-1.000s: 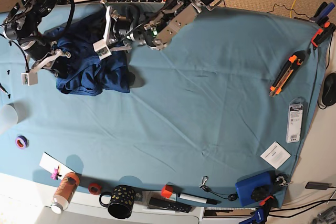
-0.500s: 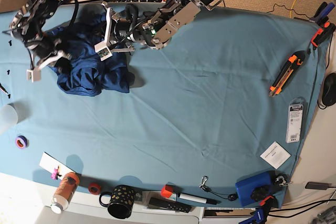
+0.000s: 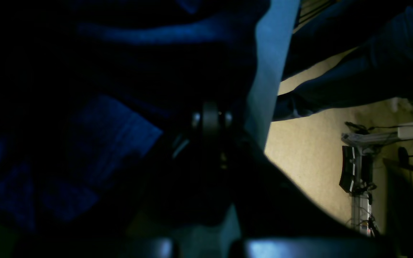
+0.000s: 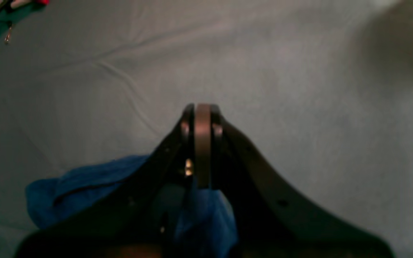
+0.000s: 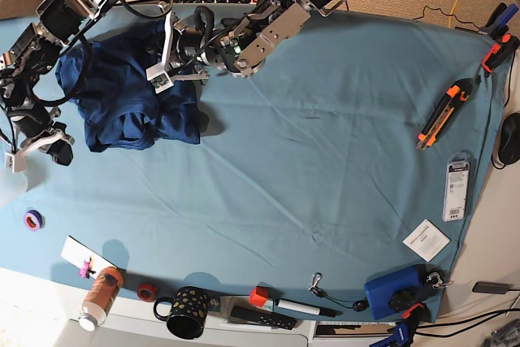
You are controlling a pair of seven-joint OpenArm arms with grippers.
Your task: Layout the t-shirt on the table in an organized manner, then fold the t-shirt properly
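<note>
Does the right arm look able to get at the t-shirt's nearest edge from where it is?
Likely yes: the right tool is close beside the t-shirt, nothing between them on the table, though it is shut.

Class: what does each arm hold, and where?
Left fingers apparently pinch the t-shirt, top edge. Right fingers are shut; whether they hold fabric cannot be told.
</note>
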